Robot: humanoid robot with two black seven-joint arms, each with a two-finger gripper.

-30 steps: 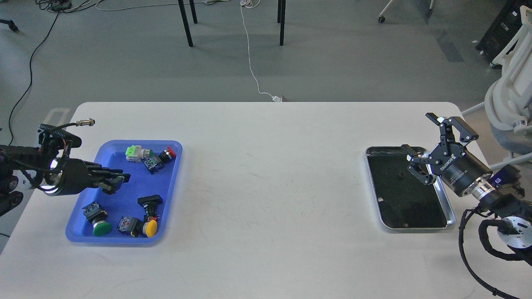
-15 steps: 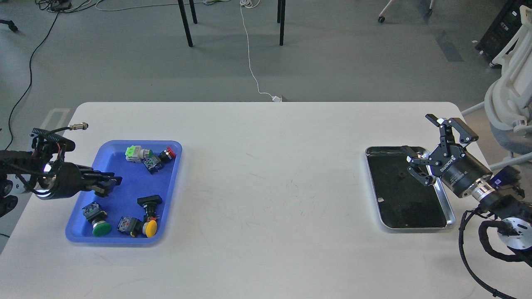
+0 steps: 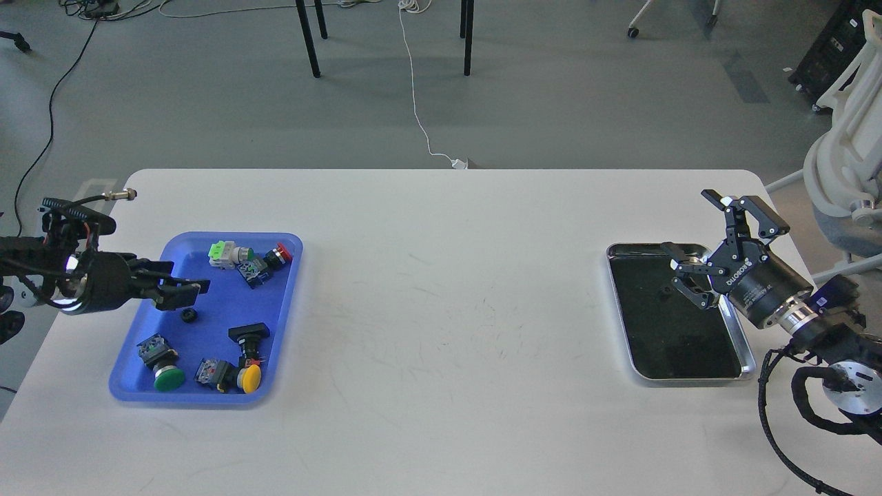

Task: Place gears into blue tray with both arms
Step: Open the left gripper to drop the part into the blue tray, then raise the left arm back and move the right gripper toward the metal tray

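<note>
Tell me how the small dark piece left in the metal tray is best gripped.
Judging by its pose, the gear lies flat on the metal tray, so come straight down and pinch across its outer edge. The right gripper, fingers apart, hangs nearest. Its details are too small to see.

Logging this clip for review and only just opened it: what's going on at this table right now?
A two-armed robot is moving small black gears into the blue tray on the left. One gear lies loose on the tray floor among the push-button switches, just below the left gripper, whose finger state can't be made out. On the right, the right gripper hangs open over the silver-rimmed dark tray, where a small dark piece lies.
</note>
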